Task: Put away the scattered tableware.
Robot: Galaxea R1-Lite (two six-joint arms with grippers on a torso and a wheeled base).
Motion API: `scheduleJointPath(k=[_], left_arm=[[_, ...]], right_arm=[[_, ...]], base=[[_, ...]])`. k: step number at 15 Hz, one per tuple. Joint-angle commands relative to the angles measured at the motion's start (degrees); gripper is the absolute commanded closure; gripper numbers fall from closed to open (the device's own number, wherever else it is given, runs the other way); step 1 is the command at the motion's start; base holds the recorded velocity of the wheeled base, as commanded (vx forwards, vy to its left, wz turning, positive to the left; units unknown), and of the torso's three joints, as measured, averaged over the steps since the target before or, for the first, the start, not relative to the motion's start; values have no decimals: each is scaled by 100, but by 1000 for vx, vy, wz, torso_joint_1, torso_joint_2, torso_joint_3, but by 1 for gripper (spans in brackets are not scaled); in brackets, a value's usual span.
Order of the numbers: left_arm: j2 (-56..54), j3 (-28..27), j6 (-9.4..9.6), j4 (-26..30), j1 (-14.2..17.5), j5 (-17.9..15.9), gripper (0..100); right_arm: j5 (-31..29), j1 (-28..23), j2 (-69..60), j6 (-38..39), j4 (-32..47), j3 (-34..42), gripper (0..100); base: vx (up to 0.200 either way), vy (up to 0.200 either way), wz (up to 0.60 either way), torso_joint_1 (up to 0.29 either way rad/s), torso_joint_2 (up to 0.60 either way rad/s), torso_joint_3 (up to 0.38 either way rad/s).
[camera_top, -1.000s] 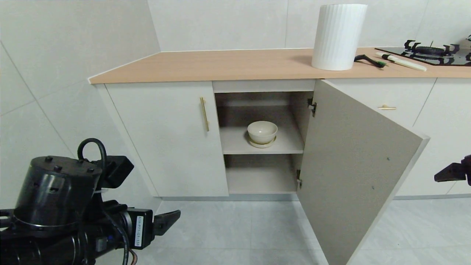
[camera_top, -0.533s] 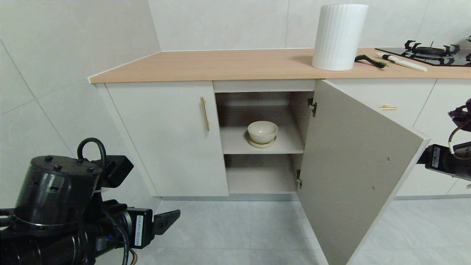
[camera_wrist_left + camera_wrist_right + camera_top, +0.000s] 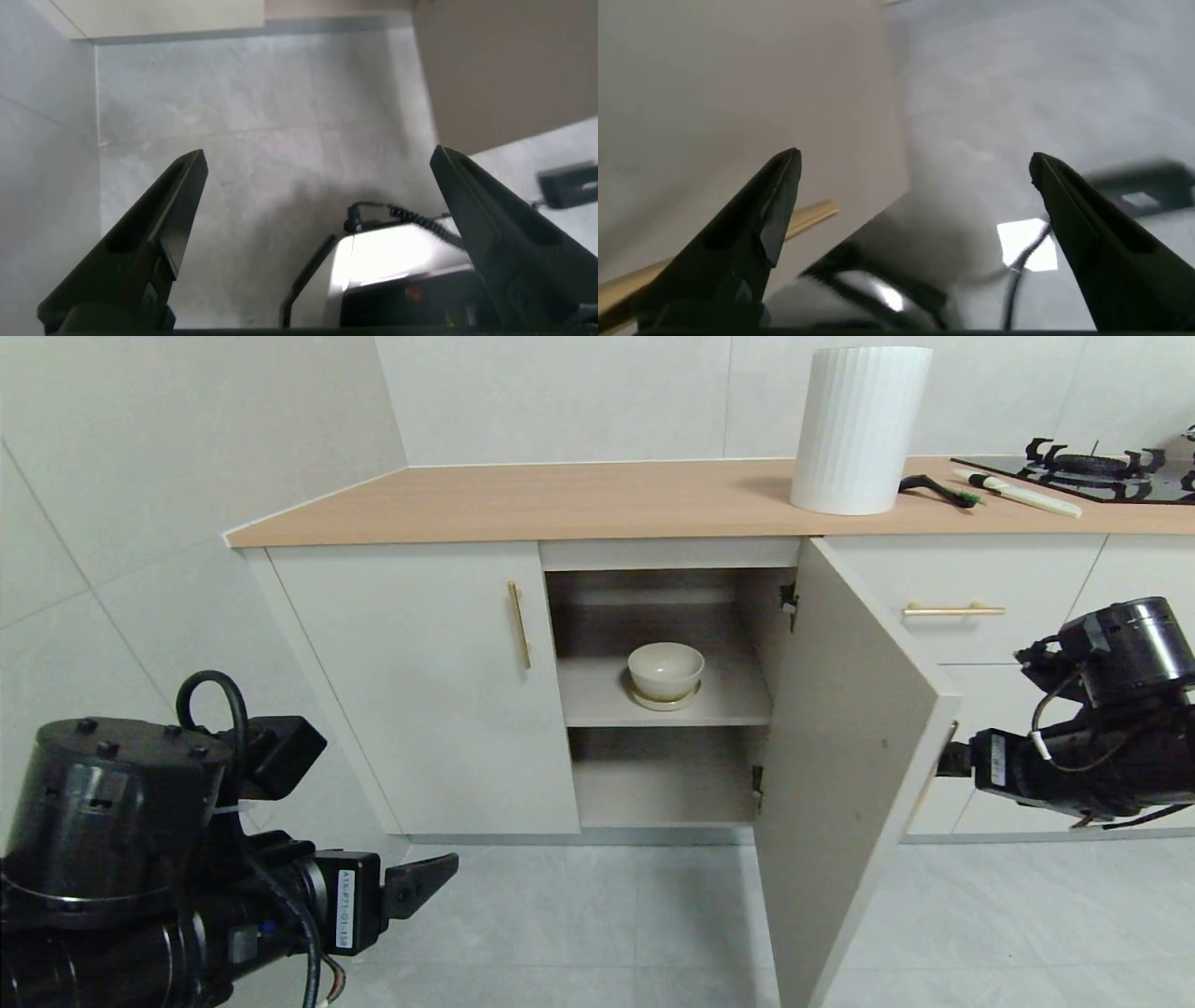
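Closing the cupboard appears to be the step in hand. The bowl (image 3: 666, 670) already sits on a saucer (image 3: 665, 701) on the upper shelf (image 3: 733, 698), well inside the opening, so the tableware in sight is judged stowed.

The cupboard door (image 3: 850, 756) stands partly open, hinged on the robot's right of the opening. The right gripper (image 3: 913, 177) is at the outer face of that door, by its free edge. Its jaws are spread wide and grip nothing. The brass door handle (image 3: 808, 217) runs just beside one finger. Contact with the panel cannot be confirmed.

The left gripper (image 3: 318, 154) hangs low over the floor tiles, well apart from the cupboard, jaws likewise wide and empty.

Next move, as judged: press the open fingers against the door's outer face and swing it toward the frame, keeping clear of the handle so that nothing snags.

Writing: a small white label on the left arm (image 3: 347, 910) and another on the right arm (image 3: 997, 758) carry print too small to read. No marking is seen on the bowl, saucer or door.
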Motion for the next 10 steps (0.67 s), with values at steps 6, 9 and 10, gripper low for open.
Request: scheduleJointPath(k=[6,9,10], left_arm=[[-115,26,8,-28,22,-47,0],[-97,35,8,-28,22,-47,0],[-89,44,8,-28,22,-47,0]], right_arm=[[836,1246,856,563,-851,-137,0],[836,1449,1102,897,-1536,-5,0],[827,1457,1146,932,-1668,22,0]], base=[[0,0,0,0,0,0],[0,0,0,0,0,0],[0,0,0,0,0,0]])
